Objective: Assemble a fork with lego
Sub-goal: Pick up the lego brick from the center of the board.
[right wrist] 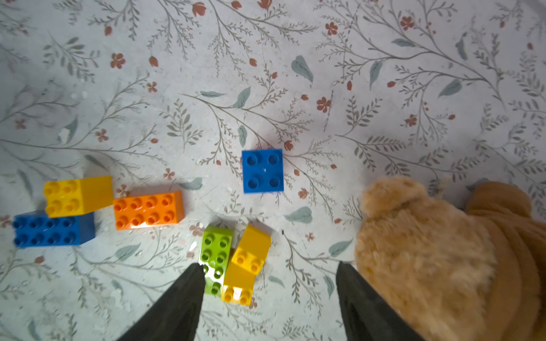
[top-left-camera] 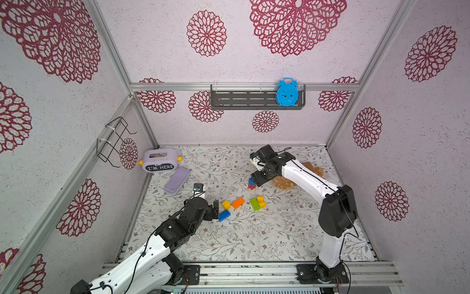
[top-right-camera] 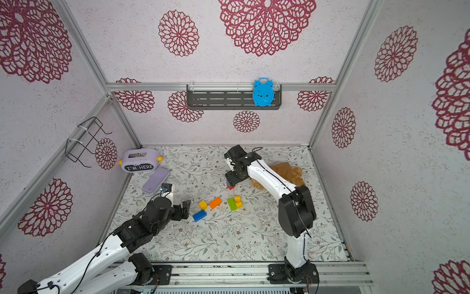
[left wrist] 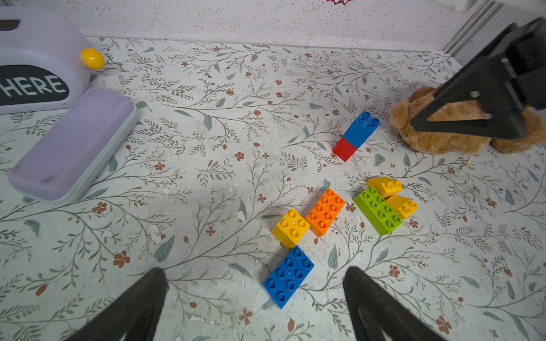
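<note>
Of the fork I see only a red-and-blue stack (top-left-camera: 251, 183) (top-right-camera: 230, 185) (left wrist: 356, 135), upright on the floral mat with the blue brick's studs (right wrist: 262, 170) facing up. My right gripper (top-left-camera: 258, 178) (right wrist: 269, 265) hangs just above it, open and holding nothing. The loose lego lies nearer the front: a yellow brick (top-left-camera: 226, 204), an orange one (top-left-camera: 238, 202), a lime green one (top-left-camera: 254, 204) with two yellow sloped bricks (top-left-camera: 261, 201) against it, and a long blue one (top-left-camera: 224, 215) (left wrist: 288, 277). My left gripper (top-left-camera: 215, 207) (left wrist: 254, 270) is wide open well above the table.
A brown plush toy (top-left-camera: 284, 182) (right wrist: 443, 259) lies to the right of the right gripper. A purple box (top-left-camera: 160, 160) marked I'M HERE and its lid (top-left-camera: 177, 180) sit at the back left. A wall shelf (top-left-camera: 241, 100) carries a blue clock (top-left-camera: 287, 92).
</note>
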Robot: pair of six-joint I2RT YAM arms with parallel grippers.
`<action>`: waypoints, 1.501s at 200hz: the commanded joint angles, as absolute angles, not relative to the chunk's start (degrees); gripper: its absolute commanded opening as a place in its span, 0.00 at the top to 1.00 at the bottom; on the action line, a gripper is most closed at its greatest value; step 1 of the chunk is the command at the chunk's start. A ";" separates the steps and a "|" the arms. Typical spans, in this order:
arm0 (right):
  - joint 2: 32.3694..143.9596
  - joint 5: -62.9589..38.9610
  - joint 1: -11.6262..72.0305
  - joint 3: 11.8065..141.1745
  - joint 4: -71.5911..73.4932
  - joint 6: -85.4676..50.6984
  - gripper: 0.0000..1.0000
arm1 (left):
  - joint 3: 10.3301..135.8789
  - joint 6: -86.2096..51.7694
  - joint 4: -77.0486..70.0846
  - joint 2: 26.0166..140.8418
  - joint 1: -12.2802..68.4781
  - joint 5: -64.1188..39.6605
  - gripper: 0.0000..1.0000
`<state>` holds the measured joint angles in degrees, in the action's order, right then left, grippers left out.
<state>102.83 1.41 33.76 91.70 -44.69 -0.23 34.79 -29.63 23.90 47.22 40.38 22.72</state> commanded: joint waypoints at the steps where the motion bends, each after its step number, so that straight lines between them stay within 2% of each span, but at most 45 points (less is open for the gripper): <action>1: 95.88 -0.19 33.55 82.89 -40.62 -7.54 0.30 | 35.22 -30.47 20.14 49.65 39.73 20.54 0.03; 31: 91.70 -0.96 33.92 70.92 -35.57 -12.99 0.35 | 36.92 -30.64 18.41 54.26 39.73 18.96 0.03; 66: 92.54 -1.27 35.41 64.85 -31.34 -14.60 0.36 | 38.75 -31.27 17.48 58.51 39.72 17.71 0.03; 143: 101.35 -0.48 37.44 69.24 -31.95 -12.92 0.40 | 38.94 -31.85 17.49 59.68 39.73 17.31 0.03; 222: 102.48 2.66 37.29 69.40 -34.89 -12.21 0.55 | 38.89 -31.18 18.56 58.98 39.73 18.16 0.03; 300: 101.69 2.00 35.92 69.08 -34.91 -11.32 0.55 | 39.64 -31.14 19.13 59.94 39.73 17.89 0.03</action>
